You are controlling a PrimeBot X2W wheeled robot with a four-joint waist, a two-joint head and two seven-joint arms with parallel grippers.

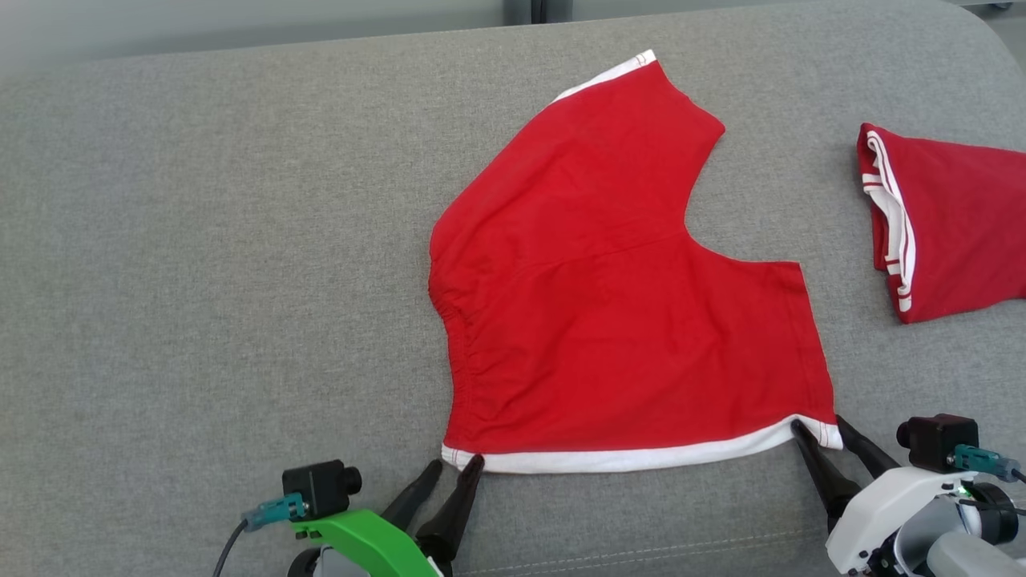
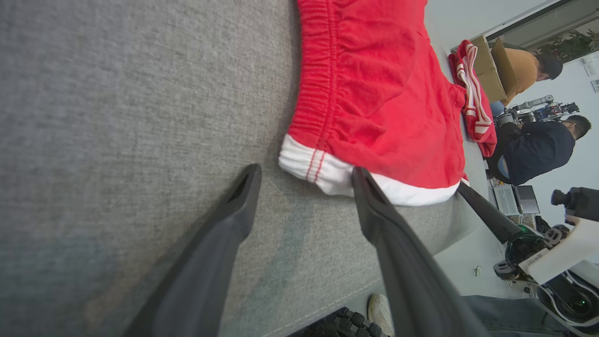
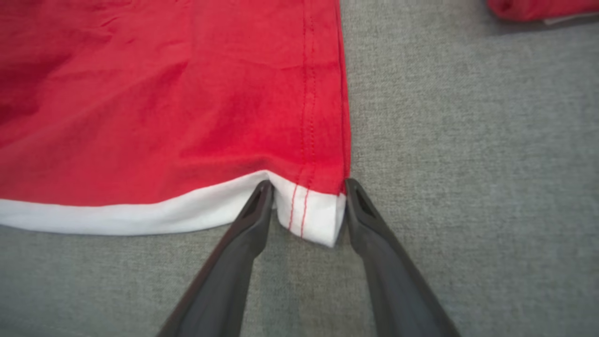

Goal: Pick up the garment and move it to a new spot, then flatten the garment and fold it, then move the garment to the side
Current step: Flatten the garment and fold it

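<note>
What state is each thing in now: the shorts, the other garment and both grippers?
red shorts: spread flat on the grey cushion, not yet folded.
left gripper: open, one fingertip at the left corner of the white hem, holding nothing.
right gripper: open, jaws astride the hem's right corner, not pinched.
red striped garment: folded, lying apart at the right.

Garment [image 1: 609, 320]: red shorts, white hem trim, elastic waist at left; spread flat, legs apart; centre of grey fabric surface [image 1: 200, 280].
</note>
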